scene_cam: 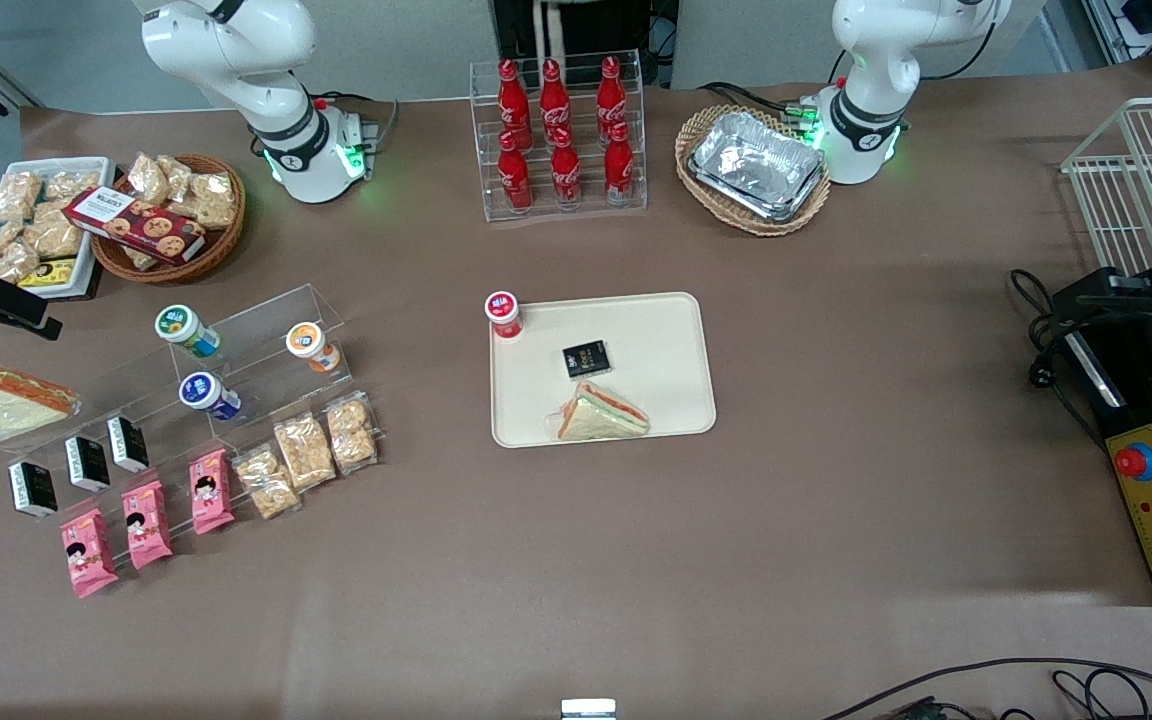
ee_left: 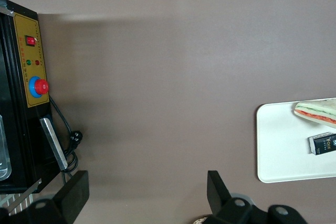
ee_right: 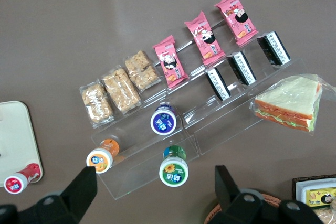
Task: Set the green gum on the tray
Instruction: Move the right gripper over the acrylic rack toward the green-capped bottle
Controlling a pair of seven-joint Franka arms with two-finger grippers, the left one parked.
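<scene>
Right wrist view shows us our two-finger gripper (ee_right: pixel 152 184) hanging with its fingers spread wide and empty above the small green-ringed white-capped gum bottle (ee_right: pixel 174 168) standing on the clear acrylic stepped rack (ee_right: pixel 157 153), well apart from the flat beige plastic tray (scene_cam: pixel 671 375).

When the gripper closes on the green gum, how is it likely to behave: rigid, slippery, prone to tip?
The green gum looks like a small hard plastic bottle, so probably rigid and light. Its round, glossy body may roll or slip if pinched off-centre. It stands on a clear stepped stand, so a sideways nudge could tip it off. The open gripper hovers above it.
</scene>
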